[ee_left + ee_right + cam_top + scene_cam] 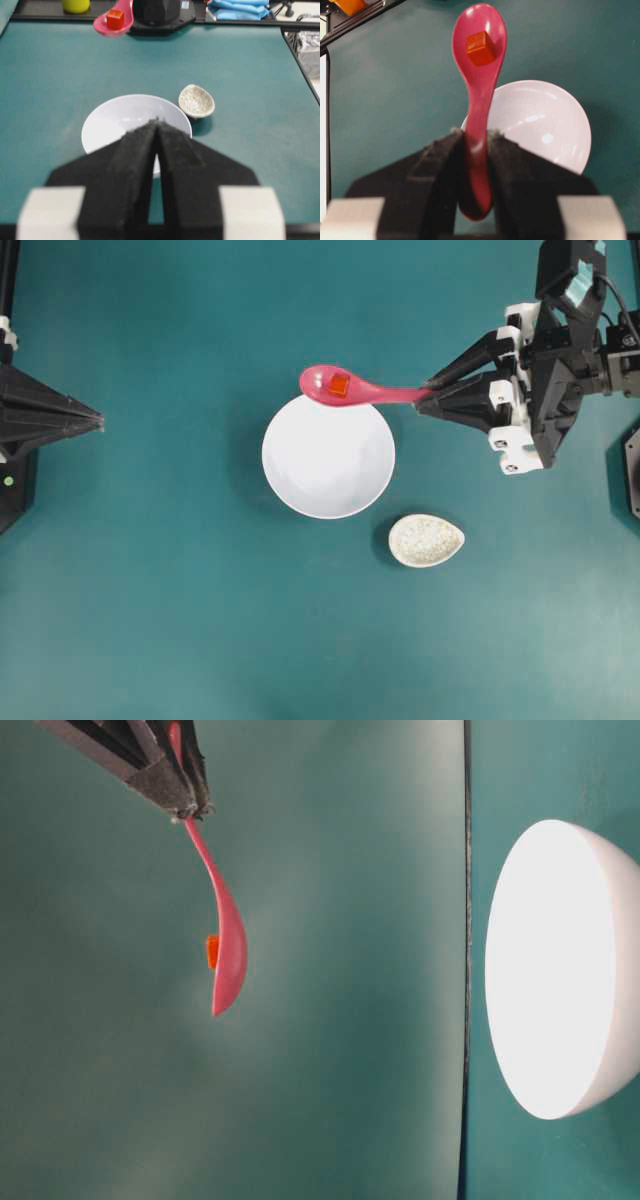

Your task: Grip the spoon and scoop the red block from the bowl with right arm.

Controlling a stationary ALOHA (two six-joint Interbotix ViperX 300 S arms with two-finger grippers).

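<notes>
My right gripper point(428, 394) point(476, 134) is shut on the handle of the pink spoon point(352, 388) point(479, 90) point(228, 950) point(113, 24). The red block point(339, 386) point(480, 48) point(212, 952) point(115, 19) lies in the spoon's scoop, which hangs in the air over the far rim of the white bowl point(328, 456) point(540, 125) point(562, 968) point(120, 120). The bowl looks empty. My left gripper point(100, 421) point(158, 122) sits at the left edge, well away from the bowl, its jaws pressed together with nothing between them.
A small speckled cream oval dish point(426, 540) point(196, 101) stands just right of and nearer than the bowl. In the left wrist view a black arm base point(157, 12), a yellow object point(75, 5) and blue cloth point(240, 9) line the table's far edge.
</notes>
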